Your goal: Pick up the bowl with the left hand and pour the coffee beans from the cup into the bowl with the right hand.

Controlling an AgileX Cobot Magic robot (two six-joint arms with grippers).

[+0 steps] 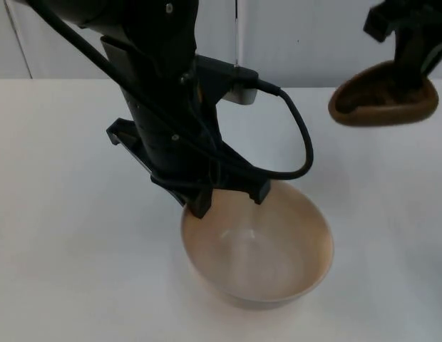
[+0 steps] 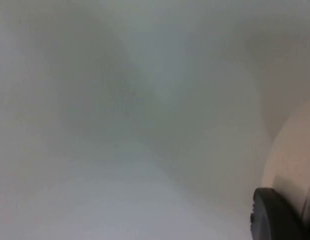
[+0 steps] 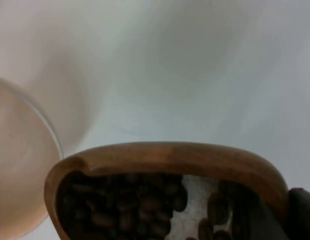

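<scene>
My left fingers are closed on the far-left rim of the pale bowl, one tip inside and one outside – the bowl sits near the middle of the white desk, and I cannot tell whether it touches the surface. My right fingers grip the brown wooden cup at the far right, well apart from the bowl. In my right wrist view the coffee beans lie inside the cup – the bowl's rim shows just beside it.
</scene>
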